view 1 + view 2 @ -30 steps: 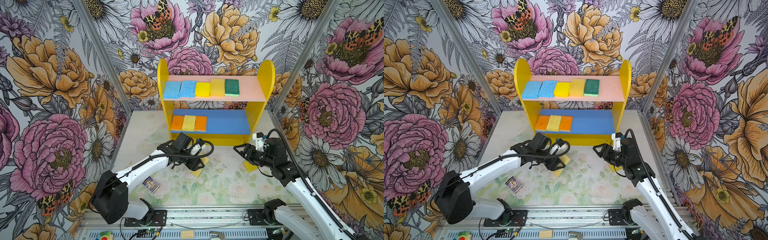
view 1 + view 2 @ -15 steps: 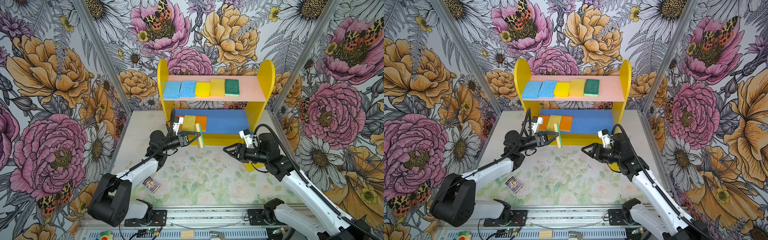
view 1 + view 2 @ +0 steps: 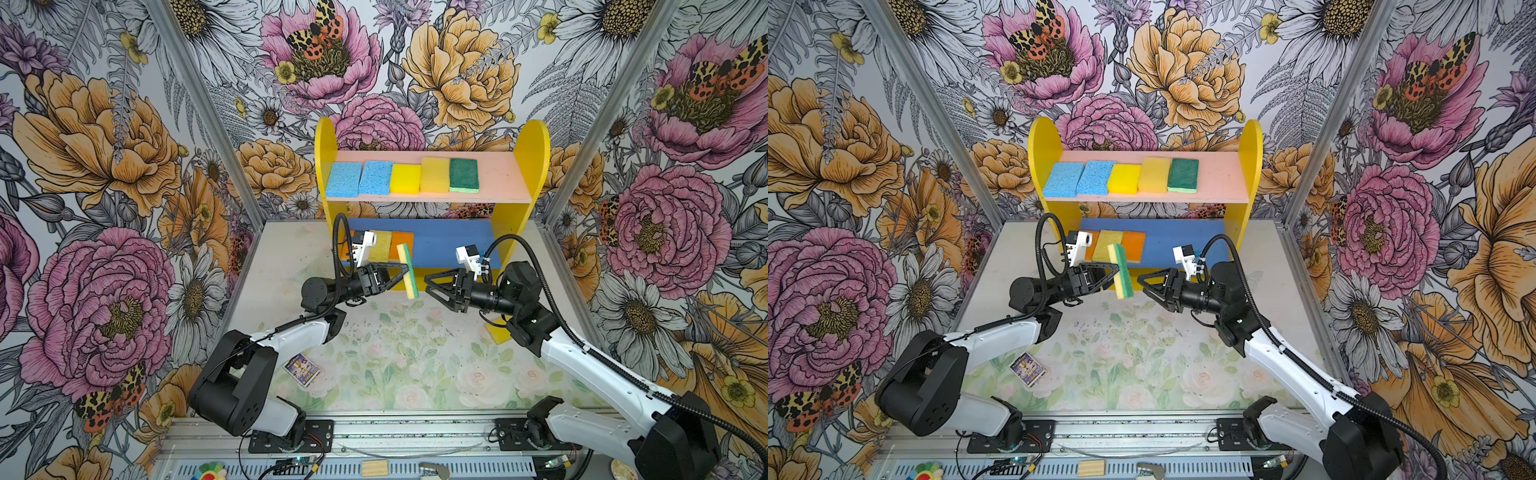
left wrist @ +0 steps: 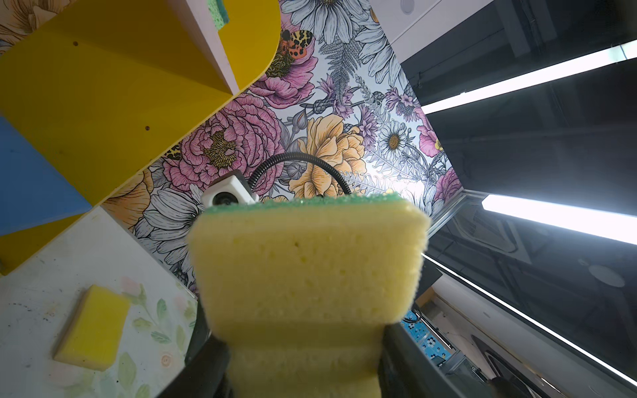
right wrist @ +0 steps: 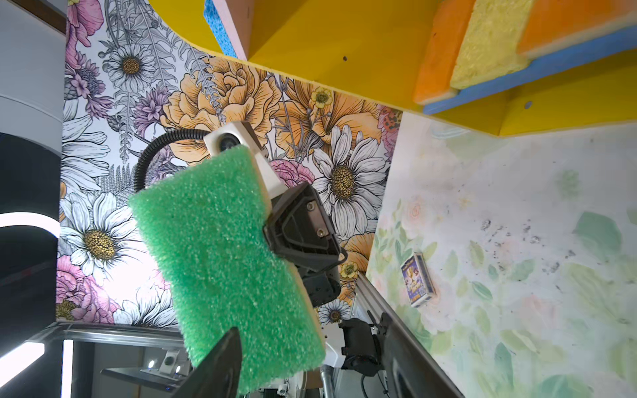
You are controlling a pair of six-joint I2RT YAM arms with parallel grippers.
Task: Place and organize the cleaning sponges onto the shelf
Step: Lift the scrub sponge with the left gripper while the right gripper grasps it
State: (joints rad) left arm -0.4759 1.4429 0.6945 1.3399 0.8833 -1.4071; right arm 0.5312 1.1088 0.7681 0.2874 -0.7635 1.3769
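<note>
The left gripper (image 3: 402, 273) pinches a green-backed yellow foam sponge (image 3: 409, 286) upright, seemingly offering it to the gaping, empty right gripper (image 3: 427, 283).

In a top view, we see only one corner of the yellow sponge (image 3: 496, 335) behind the right arm (image 3: 582, 353). The left wrist camera (image 3: 1077, 246) covers part of the end orange sponge (image 3: 1093, 245). In the left wrist view, the green-and-yellow sponge (image 4: 306, 275) hides the right gripper (image 3: 428, 284), and the picture's edge cuts off the left gripper's fingers (image 4: 203, 368). We cannot read the card packet (image 3: 302, 369) print.
</note>
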